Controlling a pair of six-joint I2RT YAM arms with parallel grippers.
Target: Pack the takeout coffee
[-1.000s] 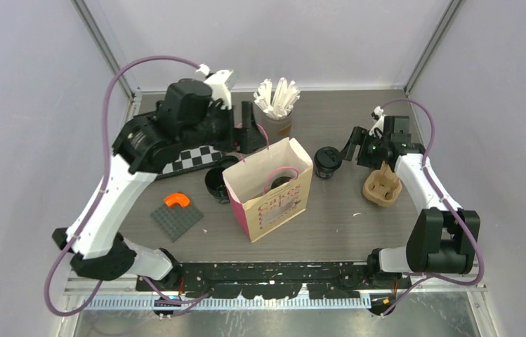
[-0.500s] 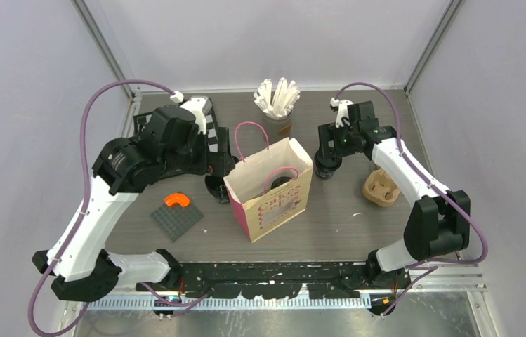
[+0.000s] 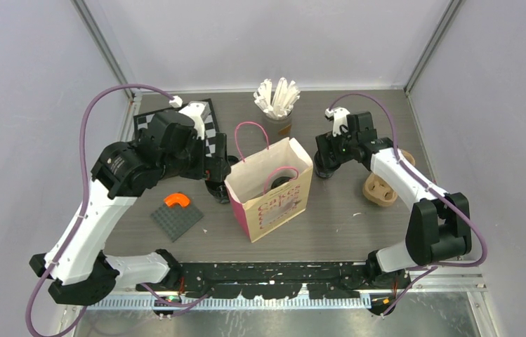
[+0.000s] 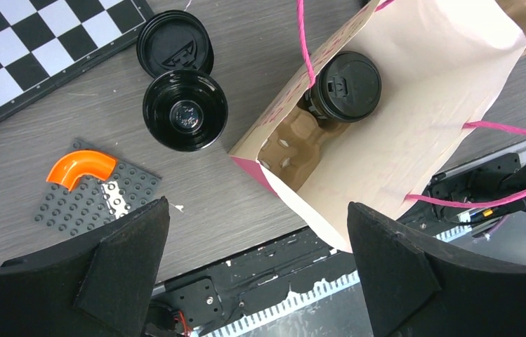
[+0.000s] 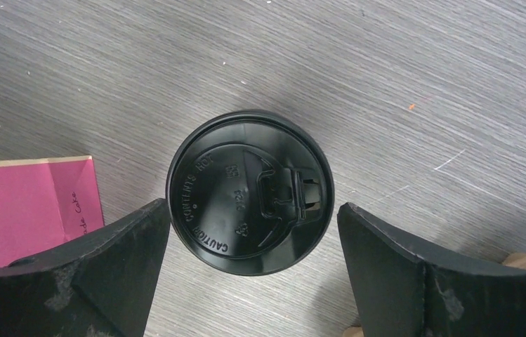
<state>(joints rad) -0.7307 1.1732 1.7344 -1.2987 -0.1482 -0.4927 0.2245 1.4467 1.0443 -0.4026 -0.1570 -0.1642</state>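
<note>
Right gripper [image 5: 253, 214] is spread wide with a finger on each side of a lidded black cup [image 5: 249, 193], nothing pinched. In the top view that cup stands on the table at about 2 o'clock from the pink bag [image 3: 274, 189], just off its corner. Left gripper [image 4: 258, 207] is wide open too and holding nothing, hanging over the edge of the bag's mouth. Looking down from it, a second lidded cup [image 4: 347, 84] sits inside the bag in a brown pulp tray [image 4: 295, 137]. At 9 o'clock of the bag there's an open cup [image 4: 185, 110] with a black lid [image 4: 174, 45] touching it, can't tell if a cup's under that. Further out: orange curved piece [image 4: 81, 165] on a grey stud plate [image 4: 130, 189] at 8 o'clock, checkerboard [image 4: 28, 49] at 10, grey cup of white sticks [image 3: 277, 105] at 12, another pulp carrier [image 3: 379, 188] at 3. Table [image 3: 344, 225] is grey wood grain, with plain pale walls [image 3: 316, 42] around.
</note>
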